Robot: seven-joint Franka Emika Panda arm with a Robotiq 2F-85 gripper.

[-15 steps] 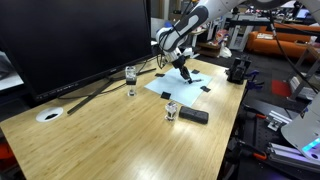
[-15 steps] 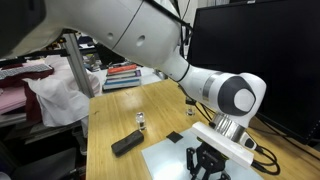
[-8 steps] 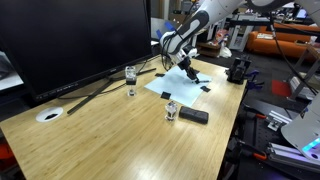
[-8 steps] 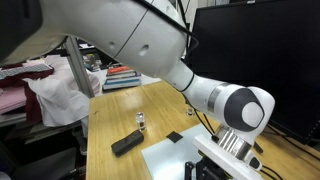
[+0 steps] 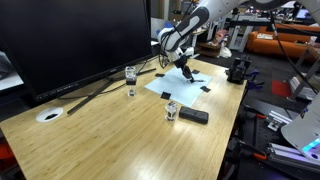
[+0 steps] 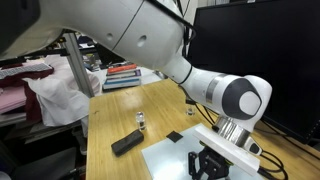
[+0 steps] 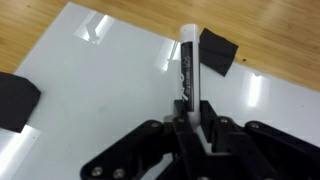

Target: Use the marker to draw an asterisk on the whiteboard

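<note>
Holding the marker (image 7: pixel 186 70) clamped in my gripper (image 7: pixel 190 128) above the whiteboard (image 7: pixel 100 95); grasp done, no ink visible, but I'd judge the asterisk is already being drawn

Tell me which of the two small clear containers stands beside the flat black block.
The container right next to the black block, mid-table; the other container stands apart, close to the monitor.

Bright, even indoor light; white glare streaks on the whiteboard (image 7: pixel 100 100) at the wrist view's upper left; the gripper (image 7: pixel 191 126) at its bottom edge looks soft
</note>
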